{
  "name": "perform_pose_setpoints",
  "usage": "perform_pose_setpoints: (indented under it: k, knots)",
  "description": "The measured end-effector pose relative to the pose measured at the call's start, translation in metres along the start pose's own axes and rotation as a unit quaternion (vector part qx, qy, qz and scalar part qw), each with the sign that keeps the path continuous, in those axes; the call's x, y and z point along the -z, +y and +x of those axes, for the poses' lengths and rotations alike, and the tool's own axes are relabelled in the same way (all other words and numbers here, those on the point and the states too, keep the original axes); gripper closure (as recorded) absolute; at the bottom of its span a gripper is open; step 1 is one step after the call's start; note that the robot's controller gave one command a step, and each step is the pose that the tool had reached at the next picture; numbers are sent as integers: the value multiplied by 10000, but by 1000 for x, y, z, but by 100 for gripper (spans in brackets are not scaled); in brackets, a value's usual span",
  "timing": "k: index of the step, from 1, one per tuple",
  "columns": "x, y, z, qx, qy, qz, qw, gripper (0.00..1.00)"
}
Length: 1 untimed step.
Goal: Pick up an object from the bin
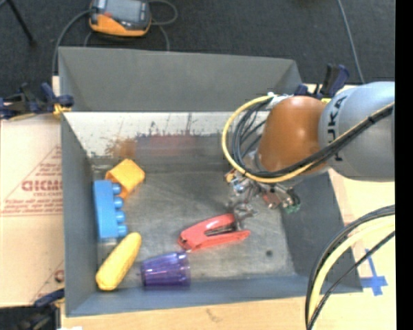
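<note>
From above, my gripper (pixel 242 203) hangs low over the right end of the red stapler (pixel 212 234), which lies near the front middle of the bin (pixel 179 81). I cannot tell whether it is spread or closed. To the left lie a purple cup (pixel 165 270), a yellow banana-shaped toy (pixel 119 260), a blue block (pixel 108 209) and an orange block (pixel 128 175).

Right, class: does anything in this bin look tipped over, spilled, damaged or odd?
Only the purple cup stands out: it lies on its side by the wall of the bin at the view's bottom edge, beside the yellow banana-shaped toy. Nothing looks spilled or broken.
</note>
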State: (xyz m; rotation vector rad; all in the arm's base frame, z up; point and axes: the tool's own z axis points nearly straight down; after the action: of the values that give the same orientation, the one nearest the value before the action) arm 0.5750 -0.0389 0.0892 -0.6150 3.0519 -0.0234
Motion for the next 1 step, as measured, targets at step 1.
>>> perform_pose_setpoints:
  k: [1]
  knots:
    - [31,3,3,188,114,-96,9997,100]
